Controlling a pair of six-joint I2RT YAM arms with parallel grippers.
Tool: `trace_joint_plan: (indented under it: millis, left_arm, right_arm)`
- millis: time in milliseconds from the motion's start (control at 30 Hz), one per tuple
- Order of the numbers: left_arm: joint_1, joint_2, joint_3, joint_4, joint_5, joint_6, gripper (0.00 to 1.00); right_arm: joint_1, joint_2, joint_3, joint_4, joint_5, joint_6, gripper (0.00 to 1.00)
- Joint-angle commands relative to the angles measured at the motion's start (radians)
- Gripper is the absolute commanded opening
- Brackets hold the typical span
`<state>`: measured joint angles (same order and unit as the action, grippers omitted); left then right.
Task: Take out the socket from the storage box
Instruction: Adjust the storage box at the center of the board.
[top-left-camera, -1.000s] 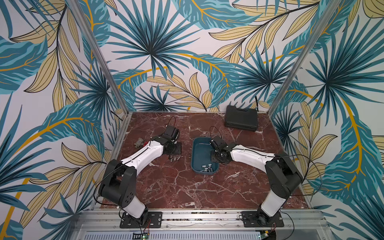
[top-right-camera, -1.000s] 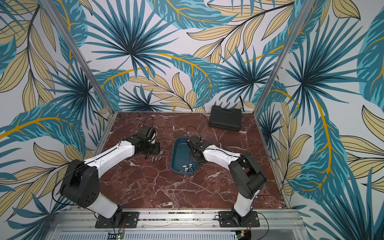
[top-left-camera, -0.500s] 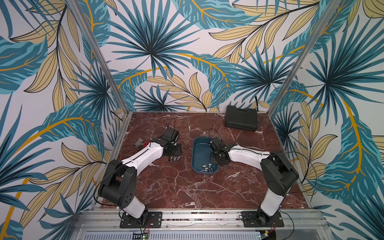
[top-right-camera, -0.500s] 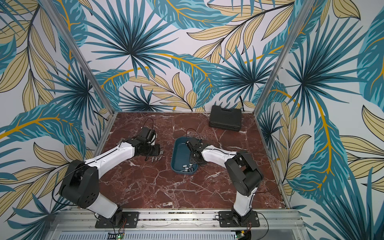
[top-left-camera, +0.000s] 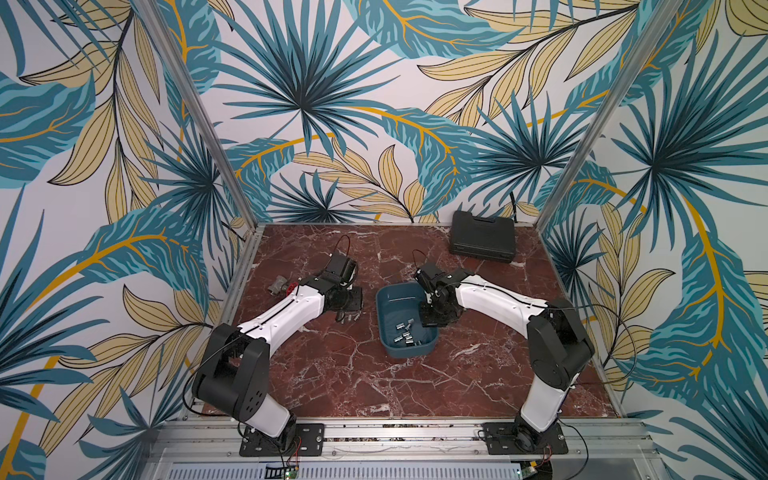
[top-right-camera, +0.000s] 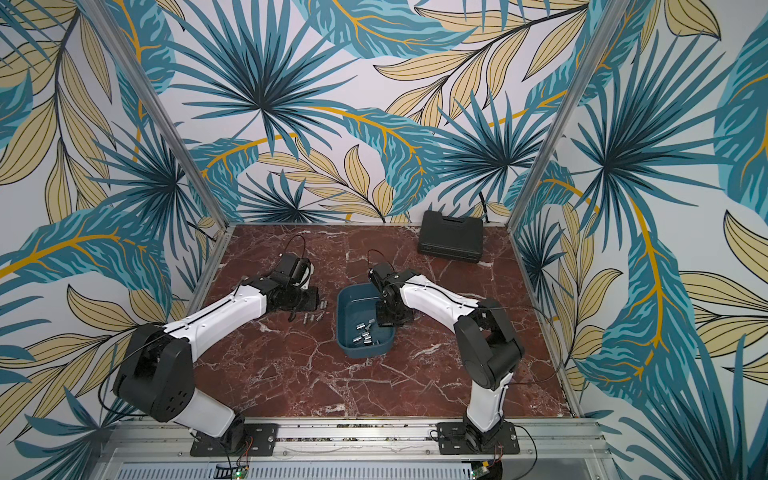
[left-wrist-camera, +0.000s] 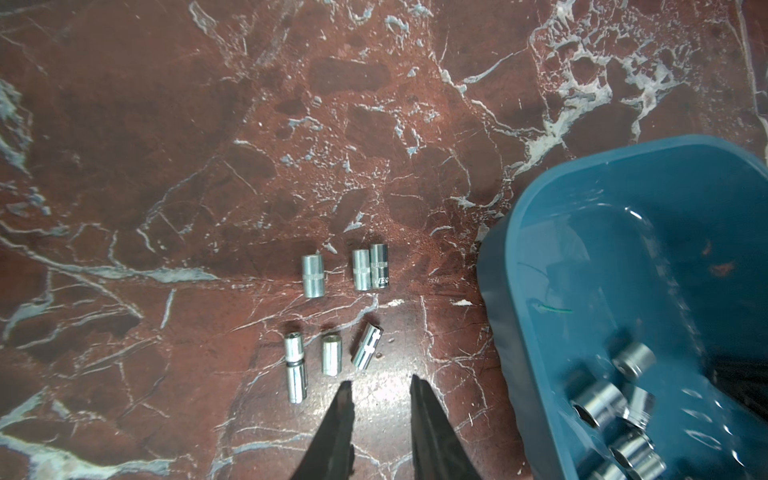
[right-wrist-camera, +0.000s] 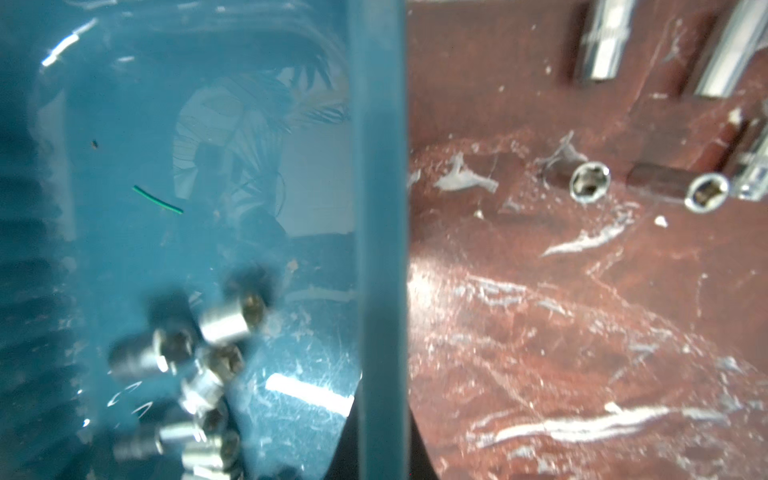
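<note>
**1. Change.** Within the last second the right gripper (right-wrist-camera: 380, 463) has gone from part-open to fully closed. The right wrist view shows its dark fingers (right-wrist-camera: 345, 465) standing on either side of the rolled rim of the shallow teal-blue plastic storage box (right-wrist-camera: 380, 166). The jaws are therefore clamped on the box wall, not on a socket. The left arm has moved only slightly.

**2. Meaning for the task.** The storage box now appears to be steadied, or made ready for tipping. No socket is being lifted yet. The short chrome steel sockets (right-wrist-camera: 224, 322) that remain in the box lie in a loose heap on its floor. They are on the inner side of the clamped wall, close beside the right jaws.

**3. Left tool.** The left gripper (left-wrist-camera: 380, 388) stands slightly open, with a narrow gap and nothing in it. It hovers over the red-brown marble table (left-wrist-camera: 166, 166). The outer sockets (left-wrist-camera: 331, 355), of the same chrome steel, lie in two rows just ahead of its fingertips. The storage box is off to one side of them.

**4. View differences.**
- Only the right wrist view shows the clamp on the rim. In both top views the gripper body covers that contact.
- Only the left wrist view shows the empty gap of the left tool.
- Only the top views show the black hard-shell tool case (top-left-camera: 482, 237), well beyond the right gripper and untouched.
</note>
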<state>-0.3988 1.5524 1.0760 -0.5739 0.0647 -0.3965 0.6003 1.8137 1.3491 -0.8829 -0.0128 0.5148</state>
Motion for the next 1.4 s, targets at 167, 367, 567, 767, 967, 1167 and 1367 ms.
trace_joint_plan:
  millis: [167, 367, 567, 767, 967, 1167, 1367]
  left_arm:
    - [-0.002, 0.011, 0.015, -0.018, 0.003, 0.014, 0.28]
    - [-0.003, 0.019, 0.018, -0.021, 0.001, 0.016, 0.28]
    - [-0.003, 0.018, 0.010, -0.015, -0.009, 0.012, 0.28]
    - [-0.003, 0.026, 0.006, -0.020, -0.013, 0.010, 0.28]
    - [-0.003, 0.034, 0.009, -0.011, -0.006, 0.007, 0.28]
    - [-0.003, 0.041, 0.005, -0.011, -0.002, -0.001, 0.28]
    - [-0.003, 0.041, -0.005, -0.008, -0.008, -0.006, 0.28]
  right_arm:
    - [-0.023, -0.021, 0.042, -0.087, -0.078, -0.038, 0.00]
    - [-0.029, -0.014, 0.039, -0.077, -0.085, -0.039, 0.00]
    - [-0.035, -0.013, 0.017, -0.045, -0.082, -0.029, 0.00]
    - [-0.036, 0.000, -0.024, 0.040, -0.054, 0.006, 0.00]
    - [-0.036, 0.016, -0.105, 0.206, 0.007, 0.029, 0.01]
    - [-0.031, 0.075, -0.138, 0.258, -0.006, 0.027, 0.05]
    - [-0.027, 0.055, -0.144, 0.244, 0.002, 0.017, 0.21]
